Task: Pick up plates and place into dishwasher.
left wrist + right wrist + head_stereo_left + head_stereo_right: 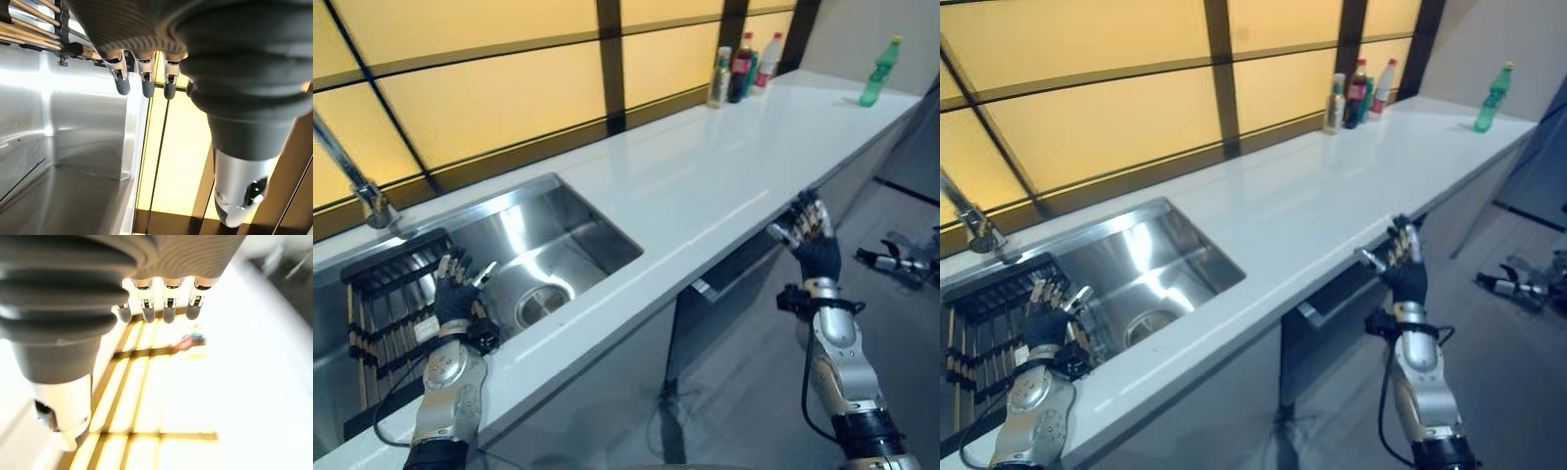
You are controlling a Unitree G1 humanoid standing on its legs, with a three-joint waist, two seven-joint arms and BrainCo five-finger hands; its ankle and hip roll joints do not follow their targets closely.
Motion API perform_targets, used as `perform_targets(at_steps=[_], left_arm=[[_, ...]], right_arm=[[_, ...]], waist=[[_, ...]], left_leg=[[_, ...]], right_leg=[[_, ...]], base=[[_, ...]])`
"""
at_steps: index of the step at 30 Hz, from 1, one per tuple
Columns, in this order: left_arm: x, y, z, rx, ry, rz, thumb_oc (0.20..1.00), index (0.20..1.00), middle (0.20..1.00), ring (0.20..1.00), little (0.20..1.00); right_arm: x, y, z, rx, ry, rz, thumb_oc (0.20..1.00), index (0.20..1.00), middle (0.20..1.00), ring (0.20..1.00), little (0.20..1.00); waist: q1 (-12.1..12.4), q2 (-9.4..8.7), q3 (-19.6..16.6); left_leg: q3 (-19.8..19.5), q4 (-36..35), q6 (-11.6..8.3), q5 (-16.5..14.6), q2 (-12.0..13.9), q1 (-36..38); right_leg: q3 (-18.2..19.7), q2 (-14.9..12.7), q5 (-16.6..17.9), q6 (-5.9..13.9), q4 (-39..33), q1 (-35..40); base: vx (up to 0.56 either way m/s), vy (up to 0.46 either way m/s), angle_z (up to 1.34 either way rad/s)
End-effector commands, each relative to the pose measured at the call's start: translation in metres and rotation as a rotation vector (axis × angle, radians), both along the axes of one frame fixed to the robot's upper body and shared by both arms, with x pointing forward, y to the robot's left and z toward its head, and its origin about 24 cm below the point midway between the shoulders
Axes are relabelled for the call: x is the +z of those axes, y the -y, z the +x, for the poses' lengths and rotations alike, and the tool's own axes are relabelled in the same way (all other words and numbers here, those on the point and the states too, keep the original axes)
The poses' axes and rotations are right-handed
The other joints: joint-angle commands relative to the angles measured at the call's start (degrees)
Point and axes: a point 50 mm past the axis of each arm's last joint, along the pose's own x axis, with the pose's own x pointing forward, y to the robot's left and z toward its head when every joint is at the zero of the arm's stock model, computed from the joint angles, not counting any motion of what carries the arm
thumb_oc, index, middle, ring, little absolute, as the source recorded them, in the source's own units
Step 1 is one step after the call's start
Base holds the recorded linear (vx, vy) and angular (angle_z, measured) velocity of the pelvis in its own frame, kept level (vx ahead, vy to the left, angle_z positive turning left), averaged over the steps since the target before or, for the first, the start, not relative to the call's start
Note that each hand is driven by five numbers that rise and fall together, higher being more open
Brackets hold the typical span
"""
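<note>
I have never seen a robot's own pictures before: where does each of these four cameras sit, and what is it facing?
Left eye view: on the head, looking down at the white counter, steel sink and both arms.
Right eye view: beside it, same scene; right hand at the counter's front edge.
Left wrist view: on the left wrist, along the left hand into the sink.
Right wrist view: on the right wrist, past straight fingers across the counter.
Shared: both wrist views catch the yellow window panels.

Each silver-grey forearm ends in a dark hand with a ribbed thumb cover. The left robot hand (458,299) and right robot hand (815,235) have silver fingers, seemingly dark-tipped.
</note>
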Motion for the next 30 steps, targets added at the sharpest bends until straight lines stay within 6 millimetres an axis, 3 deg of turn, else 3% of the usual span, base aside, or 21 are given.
perform_targets(at_steps=[1, 9, 14, 22, 30], left_arm=[[0.003, 0.007, 0.000, -0.035, 0.033, 0.014, 1.000, 1.000, 1.000, 1.000, 1.000], [0.018, 0.026, 0.009, -0.140, 0.077, 0.033, 1.000, 1.000, 1.000, 1.000, 1.000], [0.014, 0.031, 0.009, -0.155, 0.050, 0.019, 1.000, 1.000, 1.000, 1.000, 1.000], [0.008, 0.045, 0.008, -0.237, 0.019, -0.005, 1.000, 1.000, 1.000, 1.000, 1.000], [0.005, 0.051, 0.008, -0.276, -0.004, -0.003, 1.000, 1.000, 1.000, 1.000, 1.000]], right_arm=[[0.039, -0.026, 0.005, 0.141, 0.181, -0.094, 1.000, 1.000, 1.000, 1.000, 1.000], [0.010, -0.083, 0.017, 0.343, 0.018, -0.131, 1.000, 1.000, 1.000, 1.000, 1.000], [-0.012, -0.108, 0.017, 0.436, -0.077, -0.095, 1.000, 1.000, 1.000, 1.000, 1.000], [-0.050, -0.127, 0.016, 0.504, -0.239, 0.013, 1.000, 1.000, 1.000, 1.000, 1.000], [-0.066, -0.129, 0.017, 0.476, -0.302, 0.064, 1.000, 1.000, 1.000, 1.000, 1.000]], waist=[[2.81, -3.75, -2.50], [7.75, -5.71, -1.87], [9.68, -5.95, -1.26], [12.02, -5.84, -1.09], [12.91, -5.27, -1.48]], left_leg=[[0.17, 3.93, 0.95, -3.51, -1.00, -4.81], [-3.30, 3.92, -0.25, -2.47, -0.15, -5.26], [-4.91, 3.92, -0.72, -2.09, 0.30, -5.16], [-6.99, 3.37, -1.50, -1.04, 1.13, -5.40], [-8.22, 1.60, -2.34, 0.51, 1.90, -5.51]], right_leg=[[-0.93, -2.65, -3.29, 2.13, 2.70, -2.08], [-6.36, -3.75, -4.66, 1.44, 3.47, 0.59], [-8.00, -3.81, -5.22, 1.26, 3.32, 1.89], [-10.00, -3.47, -6.00, 1.01, 2.48, 3.49], [-11.03, -2.90, -5.93, 1.13, 0.68, 4.66]], base=[[0.01, -0.004, 0.24], [0.03, -0.037, 0.38], [0.03, -0.040, 0.34], [0.03, -0.045, 0.20], [0.04, -0.048, 0.23]])
